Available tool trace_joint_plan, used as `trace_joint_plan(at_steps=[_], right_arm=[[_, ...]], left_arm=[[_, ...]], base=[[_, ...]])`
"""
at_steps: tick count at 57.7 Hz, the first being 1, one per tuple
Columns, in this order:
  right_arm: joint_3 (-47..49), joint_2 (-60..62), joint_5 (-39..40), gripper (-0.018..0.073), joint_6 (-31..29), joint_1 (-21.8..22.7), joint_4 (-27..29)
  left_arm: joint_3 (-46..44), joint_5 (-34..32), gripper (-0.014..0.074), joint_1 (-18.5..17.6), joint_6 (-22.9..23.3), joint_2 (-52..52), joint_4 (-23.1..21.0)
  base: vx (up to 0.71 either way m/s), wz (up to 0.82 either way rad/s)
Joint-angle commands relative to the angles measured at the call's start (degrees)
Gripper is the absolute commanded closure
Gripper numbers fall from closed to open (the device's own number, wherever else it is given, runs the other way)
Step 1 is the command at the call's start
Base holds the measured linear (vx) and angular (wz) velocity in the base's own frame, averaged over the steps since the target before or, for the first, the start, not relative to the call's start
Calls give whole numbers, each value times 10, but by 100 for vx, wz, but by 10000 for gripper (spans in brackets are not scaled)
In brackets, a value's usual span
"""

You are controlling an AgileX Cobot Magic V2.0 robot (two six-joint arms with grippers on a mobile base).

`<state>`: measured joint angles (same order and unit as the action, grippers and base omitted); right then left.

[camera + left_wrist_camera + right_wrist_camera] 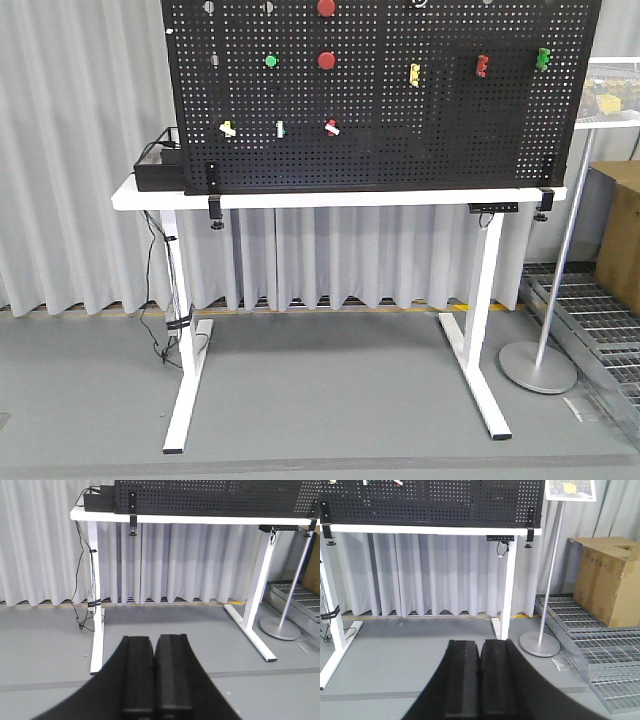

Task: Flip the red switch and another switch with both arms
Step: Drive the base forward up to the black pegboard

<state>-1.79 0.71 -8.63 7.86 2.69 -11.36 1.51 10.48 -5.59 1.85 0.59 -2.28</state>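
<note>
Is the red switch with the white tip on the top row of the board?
No, the red switch sits in the lowest row of the pegboard, right of the white-and-green toggle.

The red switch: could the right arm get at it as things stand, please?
Probably not yet: the right gripper hangs low, well back from the board. Nothing stands before the red switch, so the way looks free.

Desk (340, 200): white top on two white T-foot legs, standing on grey floor (330, 400), centre of the frame. Carried on it: black pegboard (420, 150), upright, fixed at the front edge by black clamps (214, 208). Also a black box (158, 176) at the left end, just beside the pegboard.
</note>
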Motion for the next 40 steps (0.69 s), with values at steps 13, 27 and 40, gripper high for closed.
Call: trace_joint_plan(at_steps=[13,27,40], right_arm=[[-3,6,50,566,0,4,-2],[-3,6,50,566,0,4,-2],[-3,6,50,566,0,4,-2]], left_arm=[[11,-45,594,-1,3,5,0],[11,-45,594,-1,3,5,0],[11,-45,594,-1,3,5,0]], base=[[0,0],[0,0],[3,1]])
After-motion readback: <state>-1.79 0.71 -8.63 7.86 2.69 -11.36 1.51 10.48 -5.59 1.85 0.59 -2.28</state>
